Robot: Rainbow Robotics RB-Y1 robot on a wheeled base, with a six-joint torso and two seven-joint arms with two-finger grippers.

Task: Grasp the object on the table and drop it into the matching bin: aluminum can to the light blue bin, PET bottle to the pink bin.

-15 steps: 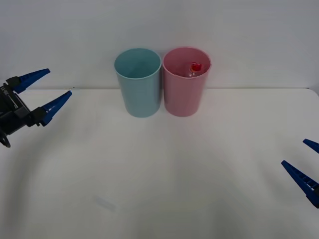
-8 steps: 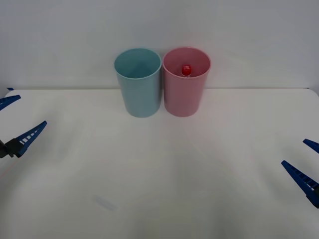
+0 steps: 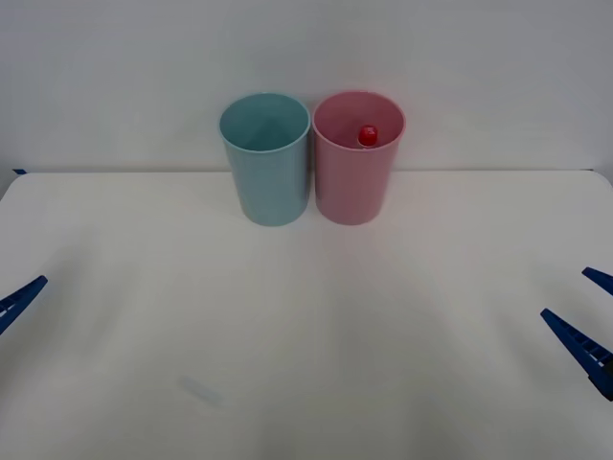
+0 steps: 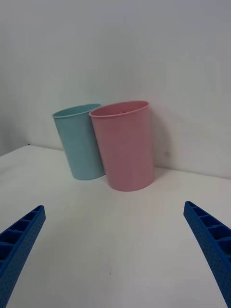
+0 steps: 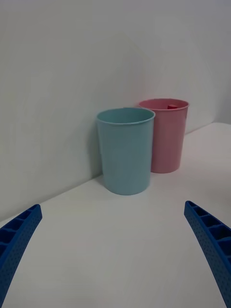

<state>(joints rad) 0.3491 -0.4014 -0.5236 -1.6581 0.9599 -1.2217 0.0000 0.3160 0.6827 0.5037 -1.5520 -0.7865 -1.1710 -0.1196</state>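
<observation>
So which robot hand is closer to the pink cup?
Right. The right gripper hovers well above the table's right edge; the left gripper is farther away, beyond the blue bin from the pink bin.

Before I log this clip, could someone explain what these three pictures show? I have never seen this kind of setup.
It is a two-armed robot at a white table. One picture looks down from above the arms; the other two come from cameras on each wrist, with that arm's blue fingers at the bottom corners. The left pincer hovers well above the table's left edge, the right pincer above the right edge. Both are open and hold nothing. At the back stand a light blue bin and a pink bin, side by side. The red cap of a PET bottle shows inside the pink bin.
</observation>
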